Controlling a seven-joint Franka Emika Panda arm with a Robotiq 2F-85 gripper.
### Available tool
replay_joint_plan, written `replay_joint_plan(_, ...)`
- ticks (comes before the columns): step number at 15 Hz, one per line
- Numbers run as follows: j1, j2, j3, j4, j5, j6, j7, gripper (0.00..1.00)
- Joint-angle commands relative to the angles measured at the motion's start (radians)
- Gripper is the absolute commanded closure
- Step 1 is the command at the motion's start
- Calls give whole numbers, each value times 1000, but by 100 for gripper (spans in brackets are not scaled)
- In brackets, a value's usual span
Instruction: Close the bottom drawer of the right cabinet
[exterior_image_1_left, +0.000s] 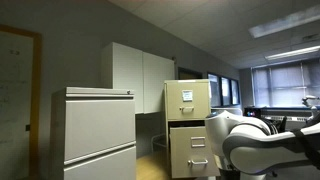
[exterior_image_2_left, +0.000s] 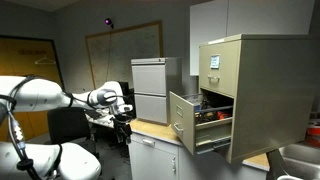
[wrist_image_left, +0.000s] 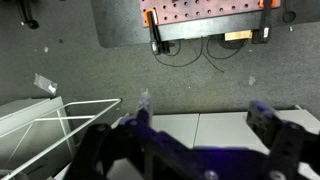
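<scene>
Plainly pulled out, the bottom drawer (exterior_image_2_left: 184, 122) stood clear of the right cabinet (exterior_image_2_left: 270, 90). An exterior view caught it from the side, with red items (exterior_image_2_left: 208, 113) inside. Seen from the front in an exterior view, the drawer (exterior_image_1_left: 190, 152) gave me only its beige face and silver handle (exterior_image_1_left: 197, 141), so its reach was hard to judge. My arm (exterior_image_2_left: 40, 95) sat well apart from the drawer, near a grey cabinet (exterior_image_2_left: 150, 85). The wrist view showed the claw (wrist_image_left: 200, 105): fingers (wrist_image_left: 262, 115) spread wide, nothing held, above a dark floor (wrist_image_left: 100, 70), beside a white wire frame (wrist_image_left: 60, 112).
</scene>
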Motion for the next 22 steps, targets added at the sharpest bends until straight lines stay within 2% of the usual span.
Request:
replay_joint_plan(1,12,3,-11,2,-8,-2,8,0)
replay_joint_plan(10,2,9,-7,7,-21,4,16,0)
replay_joint_plan(13,-43,51,9,60,-89,-7,48,0)
replay_joint_plan(16,-91,117,23,147,-213,4,79,0)
replay_joint_plan(17,-102,141,24,180,-256,9,81,15)
replay_joint_plan(18,-115,181,38,224,-314,25,88,27)
replay_joint_plan(22,-116,303,69,363,-499,94,95,58)
